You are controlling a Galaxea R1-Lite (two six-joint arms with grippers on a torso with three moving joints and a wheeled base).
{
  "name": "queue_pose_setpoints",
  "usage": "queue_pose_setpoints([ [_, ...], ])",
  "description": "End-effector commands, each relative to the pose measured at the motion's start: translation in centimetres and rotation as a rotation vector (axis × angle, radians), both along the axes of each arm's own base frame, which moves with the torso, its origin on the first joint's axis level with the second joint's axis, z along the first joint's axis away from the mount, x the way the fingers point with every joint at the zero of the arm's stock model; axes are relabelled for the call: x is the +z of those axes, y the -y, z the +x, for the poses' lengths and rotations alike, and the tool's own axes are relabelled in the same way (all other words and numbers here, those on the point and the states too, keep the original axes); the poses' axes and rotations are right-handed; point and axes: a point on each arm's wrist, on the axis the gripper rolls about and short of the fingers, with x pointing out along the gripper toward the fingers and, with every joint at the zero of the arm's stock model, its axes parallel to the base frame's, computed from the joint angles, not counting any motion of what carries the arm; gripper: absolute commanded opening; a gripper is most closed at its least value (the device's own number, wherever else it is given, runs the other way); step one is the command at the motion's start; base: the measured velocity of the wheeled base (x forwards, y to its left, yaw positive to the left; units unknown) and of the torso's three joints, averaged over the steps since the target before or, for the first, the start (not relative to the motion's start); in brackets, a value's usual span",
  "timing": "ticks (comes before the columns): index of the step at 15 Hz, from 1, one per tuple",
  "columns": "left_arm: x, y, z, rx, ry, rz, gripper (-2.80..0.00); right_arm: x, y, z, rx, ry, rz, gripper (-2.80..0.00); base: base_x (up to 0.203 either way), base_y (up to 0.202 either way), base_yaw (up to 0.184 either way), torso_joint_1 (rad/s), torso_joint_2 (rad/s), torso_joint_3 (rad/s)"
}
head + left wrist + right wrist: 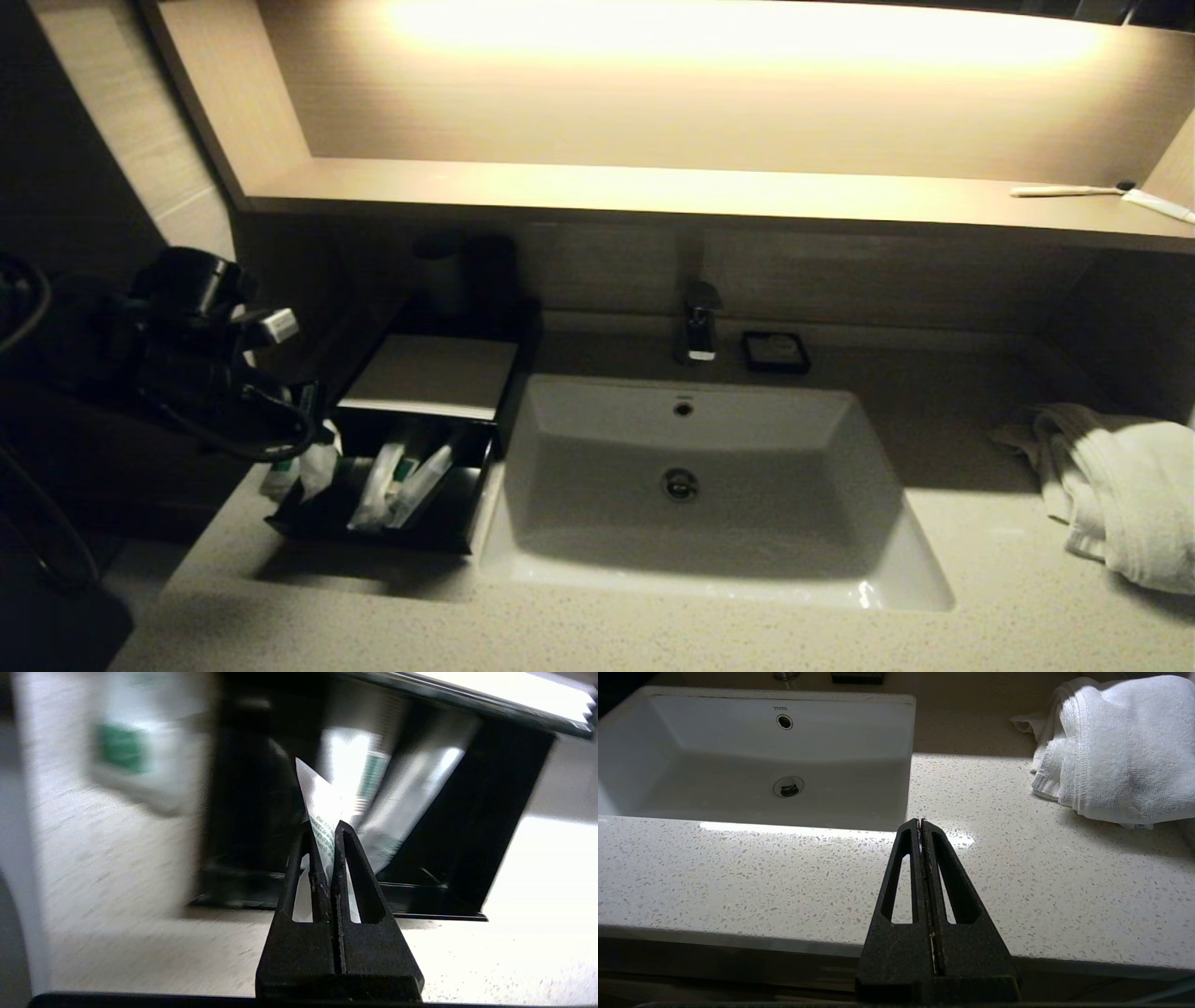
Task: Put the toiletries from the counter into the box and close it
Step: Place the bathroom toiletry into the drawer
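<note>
Standing at the table's (653,635) back-left, just left of the sink basin (691,485), the black box (425,373) has its pale top panel in place and its shallow front drawer (439,532) pulled out toward the front edge. Inside the drawer lie several white sachets and tubes (397,481) with green marks, slanted side by side; how many cannot be counted. At the drawer's left end the left gripper (313,439) hangs from the dark arm, its jaws pinched tight on a white sachet (322,807) with green print, which sticks up past the tips in the left wrist view and hangs over the drawer's left wall in the head view. Another white packet with a green mark (124,756) lies on the table just outside the drawer's left side, blurred. Behind the basin stands the tap (700,322), and next to it on the right a small black soap dish (775,352). A crumpled white towel (1120,495) rests near the table's right edge, well apart from the box. On the lit wooden shelf (653,191) above, at its right end, lie a pale toothbrush (1069,190) and a white tube (1158,205). The right gripper (920,823) is out of the head view; its own camera shows it with jaws closed on nothing, held over the table's front edge, right of the basin.
</note>
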Motion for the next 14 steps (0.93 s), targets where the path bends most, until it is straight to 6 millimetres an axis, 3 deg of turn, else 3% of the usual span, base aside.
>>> queue_pose_setpoints([
  [1,-0.8,0.9,0.9,-0.040,-0.019,0.007,-2.80,0.0,0.0,0.0,0.000,0.000,0.000,-2.80,0.000,0.000,0.000,0.000,0.00,0.000],
  [14,-5.3,0.6,4.1,-0.087,-0.103,0.112,-2.80,0.0,0.0,0.0,0.000,0.000,0.000,-2.80,0.000,0.000,0.000,0.000,0.00,0.000],
])
